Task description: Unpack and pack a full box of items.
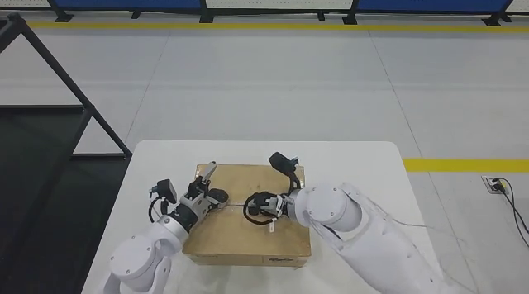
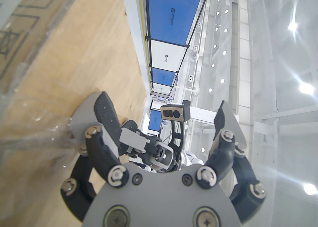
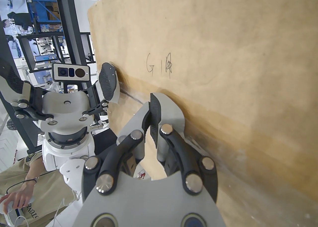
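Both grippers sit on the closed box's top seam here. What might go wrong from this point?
The right gripper is shut at the taped seam of the box, so it may slide along it instead of lifting a flap. The left gripper is open with one finger on the box top, close by; the two could bump if either moves along the seam.

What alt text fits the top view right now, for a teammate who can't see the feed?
A closed cardboard box sits on a white table. Over its top, the left gripper is open at the centre seam; the right gripper, shut, faces it along that seam.
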Robot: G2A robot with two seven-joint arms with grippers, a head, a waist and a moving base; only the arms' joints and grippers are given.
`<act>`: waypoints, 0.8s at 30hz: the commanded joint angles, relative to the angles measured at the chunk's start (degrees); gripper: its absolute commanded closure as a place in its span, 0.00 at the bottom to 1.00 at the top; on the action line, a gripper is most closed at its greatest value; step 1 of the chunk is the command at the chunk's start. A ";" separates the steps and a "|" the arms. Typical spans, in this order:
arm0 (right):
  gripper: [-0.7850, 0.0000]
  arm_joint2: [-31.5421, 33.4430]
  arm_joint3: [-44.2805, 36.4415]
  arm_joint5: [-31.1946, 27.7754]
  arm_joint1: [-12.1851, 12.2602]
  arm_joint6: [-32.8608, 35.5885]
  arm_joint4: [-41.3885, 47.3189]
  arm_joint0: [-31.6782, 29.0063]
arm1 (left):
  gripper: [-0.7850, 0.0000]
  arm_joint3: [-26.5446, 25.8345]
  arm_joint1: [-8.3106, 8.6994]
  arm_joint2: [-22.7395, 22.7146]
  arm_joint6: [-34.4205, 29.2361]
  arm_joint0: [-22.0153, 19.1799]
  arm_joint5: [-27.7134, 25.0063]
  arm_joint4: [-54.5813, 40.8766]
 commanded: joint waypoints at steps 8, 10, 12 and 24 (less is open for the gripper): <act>1.00 2.46 -2.47 2.19 0.41 -1.30 -1.50 -2.36 | 0.00 -0.98 -0.09 0.47 0.76 0.71 -0.10 -0.27; 1.00 3.22 -2.90 2.96 0.61 -1.21 -1.86 -2.96 | 0.00 -1.08 -0.10 0.51 0.94 0.79 -0.07 -0.21; 1.00 3.96 -3.42 3.59 0.85 -0.85 -2.29 -3.54 | 0.00 -1.16 -0.10 0.50 0.97 0.88 -0.09 -0.20; 1.00 10.42 -8.58 7.33 3.17 0.49 -5.92 -9.47 | 0.00 -1.96 -0.05 0.09 0.94 1.87 -0.64 -0.17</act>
